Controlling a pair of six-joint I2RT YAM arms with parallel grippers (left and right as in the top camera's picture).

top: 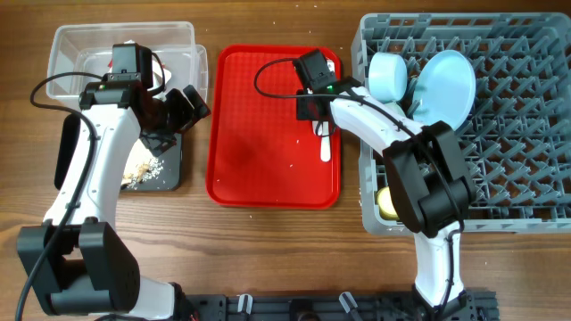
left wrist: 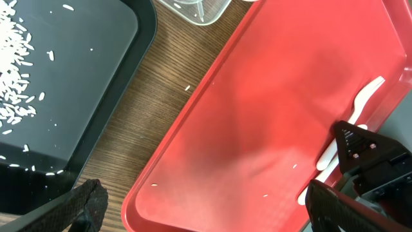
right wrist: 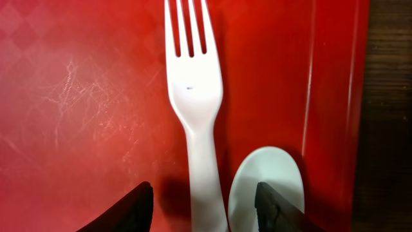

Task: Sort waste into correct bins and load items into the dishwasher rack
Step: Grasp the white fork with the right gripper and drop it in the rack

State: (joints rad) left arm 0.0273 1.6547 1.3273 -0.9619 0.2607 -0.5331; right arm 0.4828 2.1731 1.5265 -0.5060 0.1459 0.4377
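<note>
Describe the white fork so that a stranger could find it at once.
Find the red tray beside the big grey rack. Along its edge nearest the rack lie two white plastic utensils, side by side. The fork is the one with tines; the spoon next to it ends in a rounded bowl.

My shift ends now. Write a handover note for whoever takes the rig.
Left end effector: open, empty, over the gap between black tray and red tray.
Right end effector: open, straddling the fork handle on the red tray; spoon beside it.
Done: scraps in black tray; plate, bowl, cup in rack.
Left: fork and spoon to rack. Napkin not visible; tub partly hidden.
</note>
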